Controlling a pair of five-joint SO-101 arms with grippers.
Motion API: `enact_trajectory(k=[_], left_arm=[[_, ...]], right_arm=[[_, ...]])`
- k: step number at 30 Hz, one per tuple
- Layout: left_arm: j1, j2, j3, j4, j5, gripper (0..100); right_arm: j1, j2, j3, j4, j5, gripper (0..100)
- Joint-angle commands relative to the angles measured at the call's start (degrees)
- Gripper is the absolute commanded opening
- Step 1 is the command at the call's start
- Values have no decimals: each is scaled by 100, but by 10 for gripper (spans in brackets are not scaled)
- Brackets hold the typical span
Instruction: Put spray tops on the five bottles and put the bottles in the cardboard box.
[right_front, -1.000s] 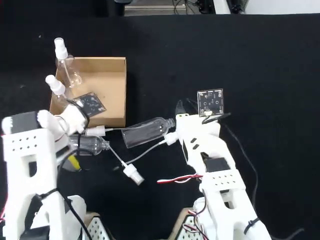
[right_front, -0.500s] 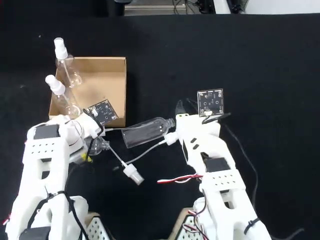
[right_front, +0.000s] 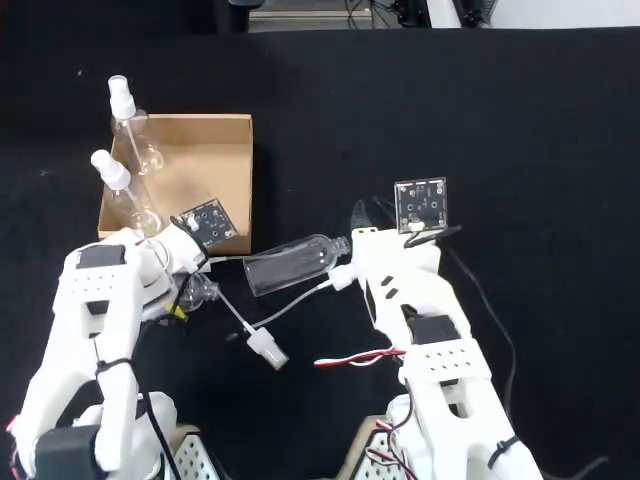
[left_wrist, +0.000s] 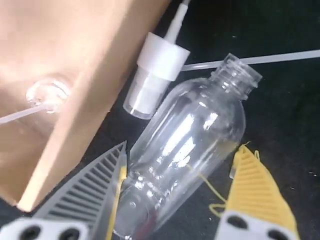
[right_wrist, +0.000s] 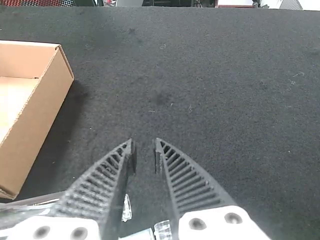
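A clear uncapped bottle (left_wrist: 192, 125) lies on the black table beside the cardboard box (left_wrist: 60, 60), and my left gripper (left_wrist: 183, 146) stands open with one finger on each side of it; from above this gripper (right_front: 190, 290) is at the box's near corner. A loose spray top (left_wrist: 152, 75) lies against the box wall. A second uncapped bottle (right_front: 295, 262) lies mid-table. Two bottles with spray tops (right_front: 128, 125) (right_front: 120, 190) stand in the box (right_front: 215, 175). My right gripper (right_wrist: 144, 145) is a little open with nothing in it, just beyond that second bottle's neck (right_front: 358, 213).
Two more spray tops with long tubes lie loose, one (right_front: 266, 349) nearer the arm bases and one (right_front: 341, 276) against the right arm. A red and white cable (right_front: 355, 358) runs beside that arm. The black table (right_front: 520, 130) stretches to the right.
My left arm has swung right and toward the box, bringing its gripper down around the uncapped bottle at the box corner. The right arm has kept still.
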Motion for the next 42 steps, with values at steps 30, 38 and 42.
enact_trajectory(k=[30,38,42], left_arm=[[-505,-3033,356,2110,378,29],[-497,-5011,725,2171,2901,29],[-505,-5952,1218,2207,3473,29]], right_arm=[[316,-778,-1007,2374,9,53],[-1538,-1921,-1807,4870,396,54],[-2743,-1956,-1446,4695,396,54]])
